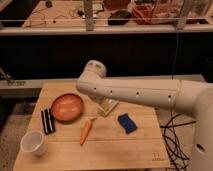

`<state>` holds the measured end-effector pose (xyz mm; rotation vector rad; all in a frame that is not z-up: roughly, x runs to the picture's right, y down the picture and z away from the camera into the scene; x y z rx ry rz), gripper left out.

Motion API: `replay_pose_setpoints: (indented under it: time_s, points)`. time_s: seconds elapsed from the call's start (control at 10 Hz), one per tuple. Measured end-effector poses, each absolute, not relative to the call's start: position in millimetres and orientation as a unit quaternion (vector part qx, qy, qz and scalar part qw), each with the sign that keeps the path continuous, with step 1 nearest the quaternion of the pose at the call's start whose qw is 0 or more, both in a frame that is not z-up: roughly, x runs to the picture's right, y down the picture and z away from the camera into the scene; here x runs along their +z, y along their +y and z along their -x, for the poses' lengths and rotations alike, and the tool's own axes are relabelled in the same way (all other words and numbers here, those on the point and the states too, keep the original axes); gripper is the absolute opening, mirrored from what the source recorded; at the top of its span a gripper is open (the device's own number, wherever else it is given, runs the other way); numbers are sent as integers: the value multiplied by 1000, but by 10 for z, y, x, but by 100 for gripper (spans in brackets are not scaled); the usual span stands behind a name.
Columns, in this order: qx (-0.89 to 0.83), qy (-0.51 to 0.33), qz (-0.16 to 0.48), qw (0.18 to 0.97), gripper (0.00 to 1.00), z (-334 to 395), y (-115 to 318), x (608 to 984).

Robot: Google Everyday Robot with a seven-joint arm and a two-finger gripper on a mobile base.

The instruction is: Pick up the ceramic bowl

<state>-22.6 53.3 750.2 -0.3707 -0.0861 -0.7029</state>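
Five loose items on one wooden bench (120, 150), with one robot arm (140, 92) reaching in over it from the picture's right. Item 1: ceramic bowl (66, 107), round, shallow, orange-red with a glossy inside, standing upright on the left half of the bench toward the far edge. Item 2: end effector (107, 106), a pale piece hanging below the arm's bent joint, well above the bench near its middle; whether it stands apart or together cannot be told. Relation of 1 to 2: the bowl lies lower than the end effector on its picture-left side, at much the same depth, with a strip of bare wood between them (no contact visible). Item 3: carrot (86, 131), lying at a slant in front of the bowl's right edge and in front of the end effector. Item 4: blue sponge (127, 123), flat on the bench to the right of the carrot. Item 5: white cup (33, 143), upright at the near left corner. Item 6: black object (48, 121), long and narrow, just beside the bowl's near-left rim, between bowl and cup. Dark cables (172, 137) hang off the bench's right side.
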Motion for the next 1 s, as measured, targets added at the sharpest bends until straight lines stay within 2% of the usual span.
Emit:
replay_pose_setpoints:
  time_s: [1.0]
  points:
    - [-384, -75, 159, 906, 80, 412, 447, 7834]
